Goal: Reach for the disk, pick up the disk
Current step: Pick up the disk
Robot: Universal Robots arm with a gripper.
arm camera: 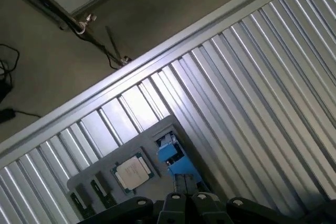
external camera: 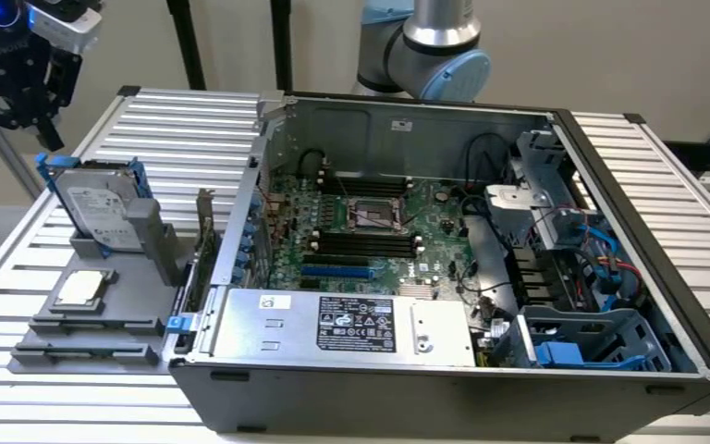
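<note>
A black robot gripper (external camera: 29,116) hangs over the corner of the table at the exterior view's left, above the disk and clear of it. The claw is together, with nothing in it.

The disk (external camera: 96,208), a flat silver-grey metal hard drive with a white label and a blue plastic carrier around it, stands upright on edge in a slot of a grey plastic fixture (external camera: 84,356). In the wrist view the carrier's blue top edge (arm camera: 170,156) lies just beyond the gripper's dark body (arm camera: 186,203). On the same fixture, near the disk, a small square silver chip with a tan rim (external camera: 80,289) lies flat.

The surface is a table of ribbed, silver aluminium slats (external camera: 182,120), running in parallel lines and closed by a plain rail at the edge. Just beside the fixture, on the exterior view's right, a large dark computer case (external camera: 454,388) lies on its side with its panel off, showing a green motherboard (external camera: 368,231) and a silver box with a black label (external camera: 343,324).

Behind the table is a plain beige wall (external camera: 651,46) with two black poles (external camera: 189,42). Below the table edge, the wrist view shows a dull brown-grey floor (arm camera: 52,61) with black cables (arm camera: 6,72).
</note>
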